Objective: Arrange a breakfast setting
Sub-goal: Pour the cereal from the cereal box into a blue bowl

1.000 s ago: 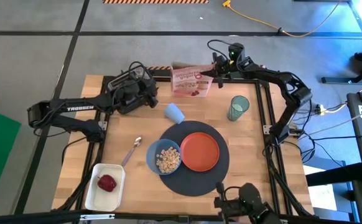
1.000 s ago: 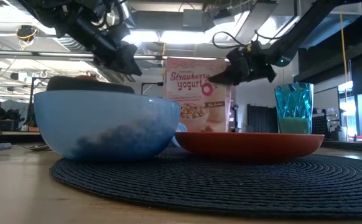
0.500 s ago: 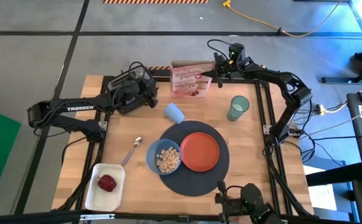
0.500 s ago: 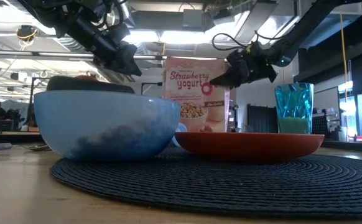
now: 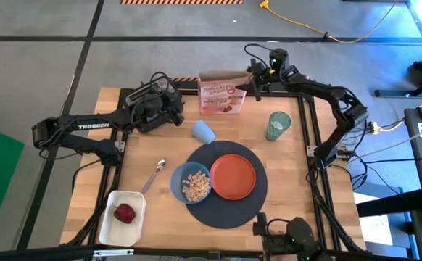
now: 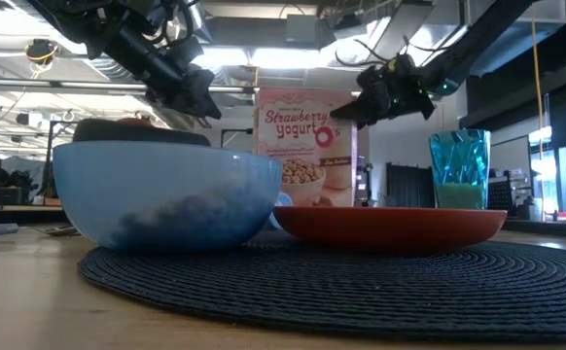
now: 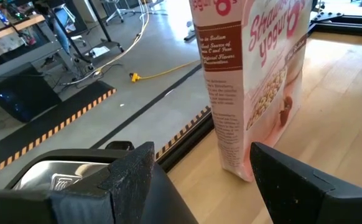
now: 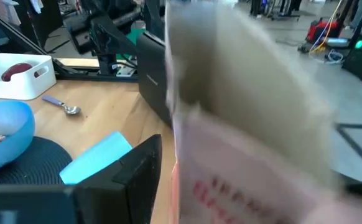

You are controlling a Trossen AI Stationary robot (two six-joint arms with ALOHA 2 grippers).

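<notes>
A wooden table [image 5: 160,148] stood on a grey concrete floor, framed by black rails. On its near-centre lay the large round dark-grey mat [image 5: 229,210], carrying the orange plate [image 5: 233,176] and, touching the plate's left side, the blue bowl [image 5: 191,183] with cereal [image 5: 195,185] in it. The metal spoon [image 5: 154,175] lay on bare wood just left of the bowl. The translucent green cup [image 5: 277,125] stood upright off the mat, toward the far right of the table, and a small blue cup [image 5: 203,131] lay on its side just beyond the mat's far-left edge. A white tray [image 5: 112,225] at the near-left corner held the red apple [image 5: 125,213]. A pink cereal box [image 5: 222,95] stood upright at the far edge.

The right gripper [image 5: 254,79] hung just beside the box's upper right corner; its jaws were spread, one finger [image 8: 131,165] showing in its wrist view with the blurred box filling the space alongside. The left gripper [image 5: 173,109] hovered over the black toaster [image 5: 144,98] at the far left, jaws spread, with the box [image 7: 255,81] visible beyond its fingers [image 7: 128,171].
</notes>
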